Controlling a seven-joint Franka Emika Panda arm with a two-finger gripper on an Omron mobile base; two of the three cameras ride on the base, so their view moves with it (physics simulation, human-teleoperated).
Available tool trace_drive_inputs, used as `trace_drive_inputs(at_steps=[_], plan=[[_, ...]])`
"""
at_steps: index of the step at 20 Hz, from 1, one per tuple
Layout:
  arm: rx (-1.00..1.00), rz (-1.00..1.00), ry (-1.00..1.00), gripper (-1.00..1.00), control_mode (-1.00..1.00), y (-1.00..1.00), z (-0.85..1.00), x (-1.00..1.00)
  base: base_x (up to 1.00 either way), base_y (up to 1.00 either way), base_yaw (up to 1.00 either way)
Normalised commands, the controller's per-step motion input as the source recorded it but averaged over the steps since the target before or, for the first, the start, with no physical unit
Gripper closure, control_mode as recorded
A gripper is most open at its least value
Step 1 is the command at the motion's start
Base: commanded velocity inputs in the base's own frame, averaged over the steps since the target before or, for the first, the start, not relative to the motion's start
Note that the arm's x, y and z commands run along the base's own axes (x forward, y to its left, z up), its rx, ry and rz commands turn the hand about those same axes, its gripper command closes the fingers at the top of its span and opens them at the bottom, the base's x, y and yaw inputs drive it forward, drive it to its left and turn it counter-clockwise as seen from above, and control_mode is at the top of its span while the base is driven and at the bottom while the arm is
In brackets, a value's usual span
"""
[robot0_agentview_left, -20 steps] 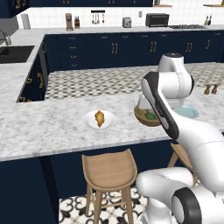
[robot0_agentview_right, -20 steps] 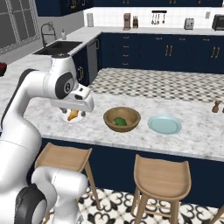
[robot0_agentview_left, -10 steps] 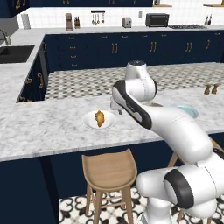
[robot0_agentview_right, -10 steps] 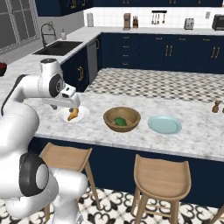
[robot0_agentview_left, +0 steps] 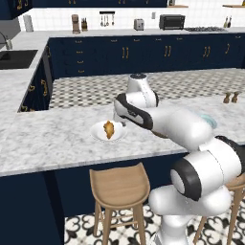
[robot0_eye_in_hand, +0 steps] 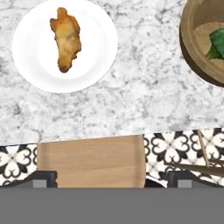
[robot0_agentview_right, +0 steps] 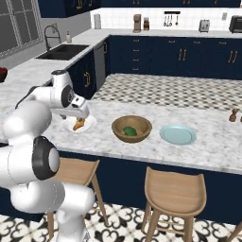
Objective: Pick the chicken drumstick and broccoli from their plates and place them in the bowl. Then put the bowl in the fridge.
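Note:
The chicken drumstick [robot0_eye_in_hand: 66, 39] lies golden-brown on the white plate [robot0_eye_in_hand: 30, 65], also seen from the side as drumstick [robot0_agentview_left: 109, 129] and drumstick [robot0_agentview_right: 79, 124]. My gripper [robot0_eye_in_hand: 113, 177] hovers open above the counter's front edge, just beside that plate, with nothing between its fingers; from the right it is the gripper [robot0_agentview_right: 81, 117]. To the right stands the wooden bowl [robot0_agentview_right: 120, 134] with the green broccoli [robot0_agentview_right: 129, 131] inside, broccoli [robot0_eye_in_hand: 216, 43]. The pale blue-green plate [robot0_agentview_right: 177, 134] lies bare past the bowl. The fridge is out of view.
Wooden stools [robot0_agentview_right: 174, 191] stand under the counter's front edge, one stool seat [robot0_eye_in_hand: 92, 159] right below my hand. Two small shakers [robot0_agentview_right: 232, 115] sit at the counter's far right. A sink [robot0_agentview_right: 64, 51] is set in the back-left counter.
My arm has swung left from short of the gap between bowl and plate to just short of the white plate with the drumstick. The gripper stayed open and the broccoli stayed in the bowl.

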Motion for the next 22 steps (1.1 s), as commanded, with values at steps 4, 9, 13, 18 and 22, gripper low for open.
trace_drive_inputs(at_steps=[4,9,13,18,22], plan=[[0.00,0.00,0.00,-1.00,-1.00,0.09,-0.64,0.43,0.00,0.00,0.00],[0.00,0.00,0.00,-1.00,-1.00,0.27,-0.19,0.48,0.00,0.00,0.00],[0.00,0.00,0.00,-1.00,-1.00,0.35,-0.27,0.69,0.00,0.00,0.00],[0.00,0.00,0.00,-1.00,-1.00,0.29,-0.14,0.58,0.00,0.00,0.00],[0.00,0.00,0.00,-1.00,-1.00,0.17,-0.21,0.44,0.00,0.00,0.00]])
